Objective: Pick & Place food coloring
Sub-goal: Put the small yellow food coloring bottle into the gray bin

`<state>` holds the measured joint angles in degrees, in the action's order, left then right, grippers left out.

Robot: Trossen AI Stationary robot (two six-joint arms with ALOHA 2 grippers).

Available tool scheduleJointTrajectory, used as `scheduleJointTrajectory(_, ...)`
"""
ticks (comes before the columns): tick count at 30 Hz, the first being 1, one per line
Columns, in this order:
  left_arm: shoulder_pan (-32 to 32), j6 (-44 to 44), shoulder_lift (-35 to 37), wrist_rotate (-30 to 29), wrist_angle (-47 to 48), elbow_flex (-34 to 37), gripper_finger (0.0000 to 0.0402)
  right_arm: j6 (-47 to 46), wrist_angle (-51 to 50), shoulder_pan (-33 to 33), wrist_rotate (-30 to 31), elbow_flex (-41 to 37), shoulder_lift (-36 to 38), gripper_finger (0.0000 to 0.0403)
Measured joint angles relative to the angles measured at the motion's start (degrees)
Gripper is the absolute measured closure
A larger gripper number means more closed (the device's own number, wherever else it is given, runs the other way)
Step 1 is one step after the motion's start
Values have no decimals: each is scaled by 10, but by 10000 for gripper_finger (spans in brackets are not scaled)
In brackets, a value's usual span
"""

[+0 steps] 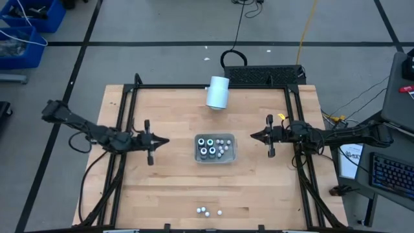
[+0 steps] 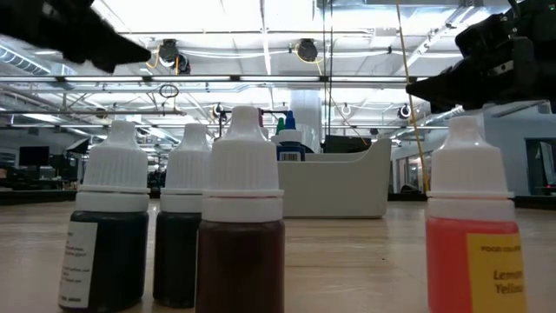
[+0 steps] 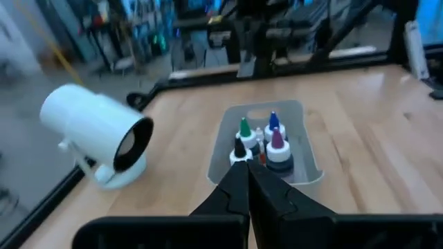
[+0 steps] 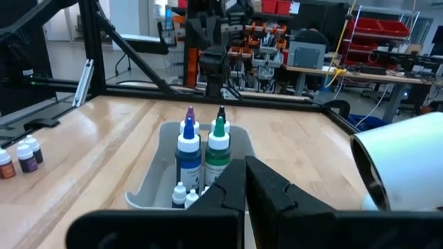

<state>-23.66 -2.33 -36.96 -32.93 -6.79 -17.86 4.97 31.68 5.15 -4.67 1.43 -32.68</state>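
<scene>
The food coloring is in two groups. Four dark bottles (image 1: 207, 146) with pale tops and several small white ones (image 1: 224, 147) stand in the grey tray (image 1: 215, 162) at the table's middle. Several more small bottles (image 1: 208, 211) stand upright on the wood at the near edge, close up in the low view (image 2: 241, 235). My left gripper (image 1: 165, 140) hovers shut, left of the tray and pointing at it (image 3: 247, 166). My right gripper (image 1: 253, 136) hovers shut, right of the tray (image 4: 246, 164). Neither touches anything.
A large white cylinder (image 1: 218, 92) sits tilted on a stand at the table's far edge, behind the tray. Black frame rails (image 1: 123, 129) run along the left and right sides. Bare wood lies between the tray and the near bottles.
</scene>
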Motion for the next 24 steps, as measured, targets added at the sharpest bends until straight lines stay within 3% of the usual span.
scheduleJointTrajectory(8, 16, -63, 88, 27, -243, 167, 399, 0, -2, 0, 0, 0, 0, 403)
scheduleJointTrajectory(12, 40, -69, 110, 31, -222, 166, 399, 11, 9, 0, 1, 0, 0, 403)
scheduleJointTrajectory(18, 83, -93, 129, 86, -211, 166, 400, 12, 24, 0, 1, 0, 0, 403)
scheduleJointTrajectory(24, 174, -80, 139, 251, -201, 173, 400, -13, 22, 0, 0, 0, 0, 403)
